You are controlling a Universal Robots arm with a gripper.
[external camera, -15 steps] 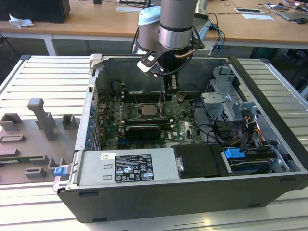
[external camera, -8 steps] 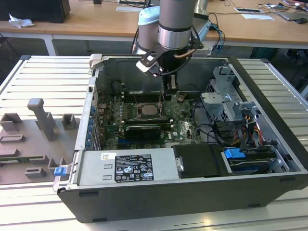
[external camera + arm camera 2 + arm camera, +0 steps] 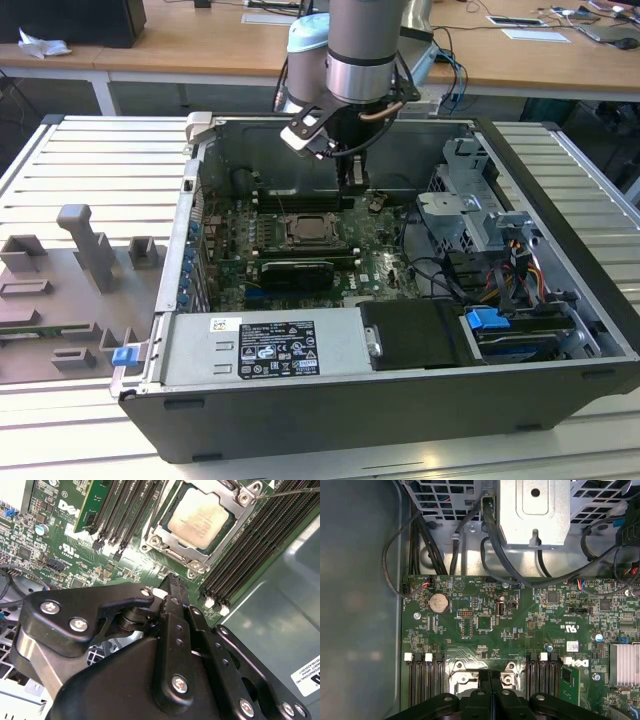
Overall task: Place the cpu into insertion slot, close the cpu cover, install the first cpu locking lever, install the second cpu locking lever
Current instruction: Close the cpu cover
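The cpu [image 3: 202,517], a small square chip with a silvery-beige top, lies in the insertion slot [image 3: 312,230] on the green motherboard. The cpu cover [image 3: 172,555], a silver frame, lies flat around the chip. A thin metal lever [image 3: 290,491] runs off from one corner of the socket. My gripper [image 3: 352,183] hangs over the board just beyond the socket, towards the case's back wall. In both wrist views the black fingers [image 3: 490,677] are pressed together with nothing between them, their tips [image 3: 172,580] a short way off the socket's edge.
Black memory slots [image 3: 125,510] flank the socket on both sides. A black expansion card [image 3: 295,270] and the grey power supply [image 3: 260,345] lie nearer the case front. A drive cage [image 3: 480,215] with cables stands at the exterior view's right. A grey fixture [image 3: 80,260] sits outside the case.
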